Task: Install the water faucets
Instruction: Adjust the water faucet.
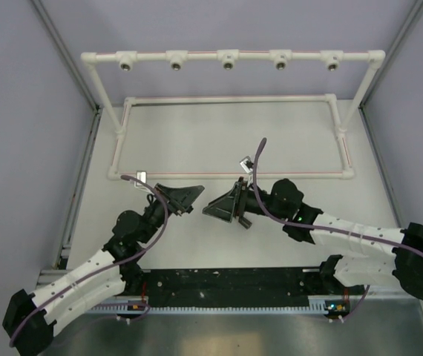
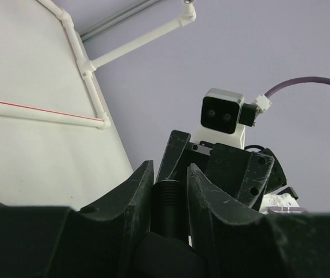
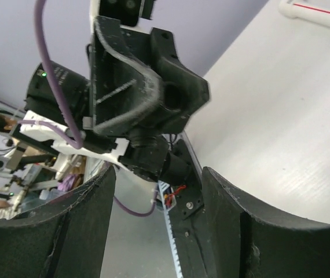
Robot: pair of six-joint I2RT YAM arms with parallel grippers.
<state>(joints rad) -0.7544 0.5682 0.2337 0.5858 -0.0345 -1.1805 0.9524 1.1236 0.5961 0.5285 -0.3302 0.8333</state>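
Observation:
A black water faucet (image 2: 171, 202), a short cylinder with a threaded end, stands between the fingers of my left gripper (image 2: 169, 171), which is shut on it. In the top view my left gripper (image 1: 188, 196) sits over the table's near middle and points right. My right gripper (image 1: 215, 210) faces it from the right, a small gap away, open and holding nothing. Through the right wrist camera, open fingers (image 3: 234, 202) frame the left gripper (image 3: 147, 98) just ahead. Another faucet lies on the table, partly under my right gripper.
A white pipe frame (image 1: 230, 55) stands at the back, with several metal-ringed sockets (image 1: 228, 64) along its top bar. Its rectangular base (image 1: 230, 99) lies on the table beyond both grippers. Greyish purple walls close both sides.

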